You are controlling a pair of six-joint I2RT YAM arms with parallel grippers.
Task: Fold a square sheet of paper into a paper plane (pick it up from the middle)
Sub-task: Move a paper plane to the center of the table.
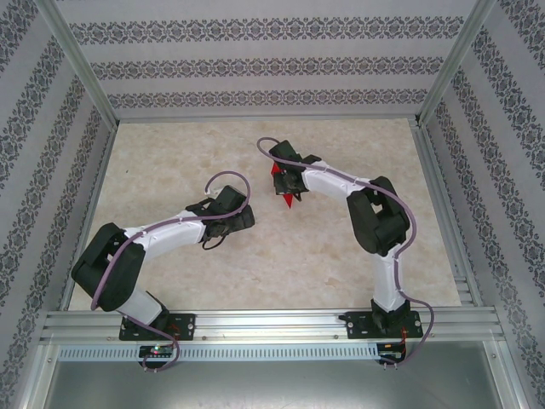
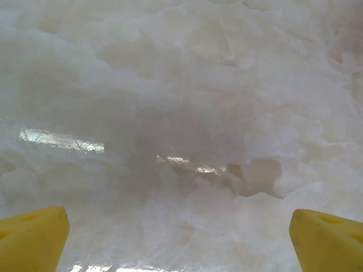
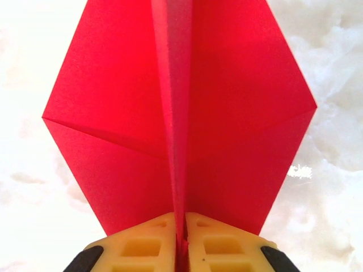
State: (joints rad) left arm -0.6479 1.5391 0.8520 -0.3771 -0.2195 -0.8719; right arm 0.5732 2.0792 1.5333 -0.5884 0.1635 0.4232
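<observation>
The bright red paper plane (image 3: 181,113) is folded along a centre crease, and its two wings spread left and right of that crease in the right wrist view. My right gripper (image 3: 181,226) is shut on the crease, yellow fingers (image 3: 227,243) pressed together with the red fold between them. From above, the paper plane (image 1: 288,189) shows as small red points sticking out of my right gripper (image 1: 286,177), near the middle of the table. My left gripper (image 2: 178,238) is open over bare table, its yellow fingertips (image 2: 31,235) far apart, and my left gripper (image 1: 232,213) sits left of the plane.
The pale marble-patterned tabletop (image 1: 170,170) is boxed in by patterned walls and aluminium posts (image 1: 81,64). An aluminium rail (image 1: 272,324) runs along the near edge, carrying both arm bases.
</observation>
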